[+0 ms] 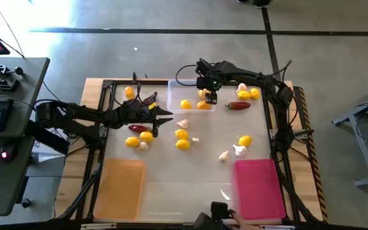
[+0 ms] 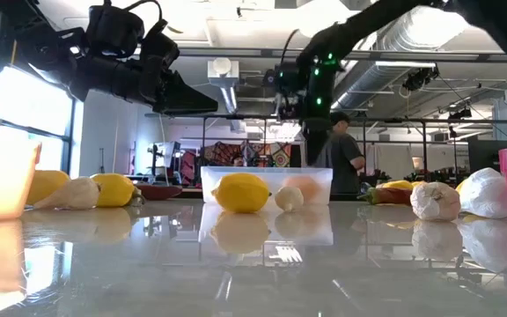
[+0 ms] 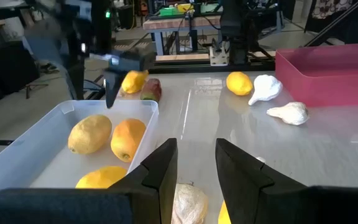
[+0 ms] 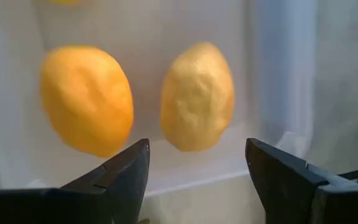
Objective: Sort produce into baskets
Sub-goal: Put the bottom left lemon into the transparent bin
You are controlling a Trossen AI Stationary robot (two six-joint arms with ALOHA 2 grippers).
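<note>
The clear basket (image 1: 174,91) stands at the table's far middle with three yellow-orange lemons in it (image 3: 90,133) (image 3: 128,138) (image 3: 101,177). My right gripper (image 4: 197,155) hangs open just above two of these lemons (image 4: 87,99) (image 4: 197,96), pointing down and holding nothing. My left gripper (image 3: 196,168) stands open and empty left of the basket, pointing toward the table's right, above the table. Loose lemons (image 1: 181,134), garlic (image 1: 239,150) and dark red chilies (image 1: 238,106) (image 1: 137,128) lie on the table.
The orange basket (image 1: 120,188) stands at the near left and the pink basket (image 1: 259,188) at the near right. More lemons lie at the far right (image 1: 248,94) and far left (image 1: 129,92). A person (image 2: 346,163) stands beyond the table.
</note>
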